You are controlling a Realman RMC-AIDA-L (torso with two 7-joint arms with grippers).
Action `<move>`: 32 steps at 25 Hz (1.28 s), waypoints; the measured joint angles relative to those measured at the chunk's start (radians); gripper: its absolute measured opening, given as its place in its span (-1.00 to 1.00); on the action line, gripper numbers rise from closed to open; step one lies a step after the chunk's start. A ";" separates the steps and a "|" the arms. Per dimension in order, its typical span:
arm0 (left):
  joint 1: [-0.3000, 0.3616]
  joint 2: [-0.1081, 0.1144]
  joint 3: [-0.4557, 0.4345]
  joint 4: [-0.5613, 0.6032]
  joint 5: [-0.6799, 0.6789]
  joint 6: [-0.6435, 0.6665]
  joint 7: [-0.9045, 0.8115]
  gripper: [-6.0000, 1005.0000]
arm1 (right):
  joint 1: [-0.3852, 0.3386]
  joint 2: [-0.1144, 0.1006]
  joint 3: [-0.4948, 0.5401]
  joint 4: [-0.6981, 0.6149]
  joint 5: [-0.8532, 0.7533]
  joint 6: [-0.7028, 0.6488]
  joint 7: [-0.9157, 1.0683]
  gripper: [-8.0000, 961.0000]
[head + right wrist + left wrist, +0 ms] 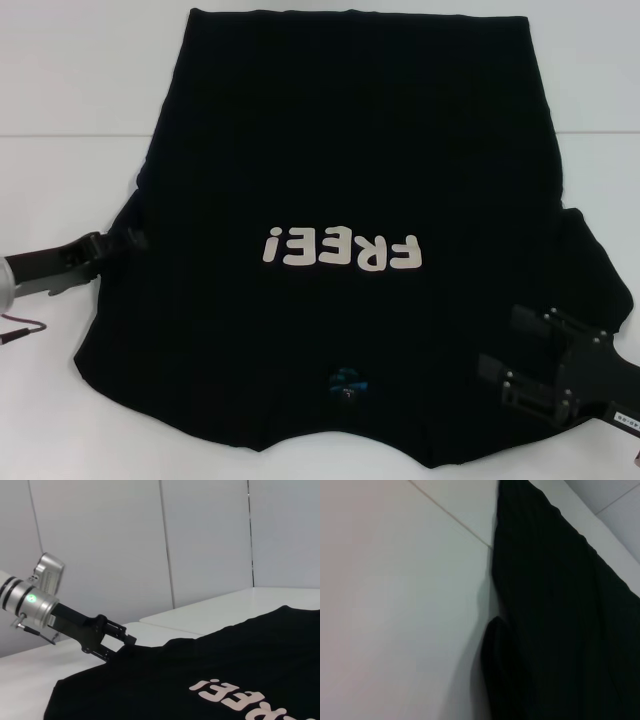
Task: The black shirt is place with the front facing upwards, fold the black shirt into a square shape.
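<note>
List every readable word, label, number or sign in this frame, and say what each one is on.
"FREE!": white block letters on the front of the black shirt, upside down in the head view; partly cut off in the right wrist view.
Small blue mark near the shirt's collar: too small to read.
White tag on the right arm, behind the right gripper: print too small to read.
Left gripper, at the shirt's edge: no text visible.

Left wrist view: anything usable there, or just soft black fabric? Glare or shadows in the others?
Left wrist view: black shirt is a featureless dark mass, soft shadow on the table beside it. Head view: even light, lettering crisp, no glare. Right wrist view: left gripper sharp, no hard shadows.
</note>
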 joint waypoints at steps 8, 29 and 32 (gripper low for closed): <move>0.004 -0.013 0.036 0.018 -0.002 -0.048 0.001 0.17 | -0.003 0.000 0.001 0.000 0.000 -0.013 0.001 0.64; 0.010 -0.011 0.031 0.033 -0.007 -0.055 0.002 -0.93 | -0.002 0.000 0.000 0.000 0.003 -0.014 0.001 0.63; 0.010 -0.001 0.029 0.045 -0.008 -0.055 0.001 -0.93 | -0.002 0.000 0.000 0.000 0.003 -0.014 0.001 0.63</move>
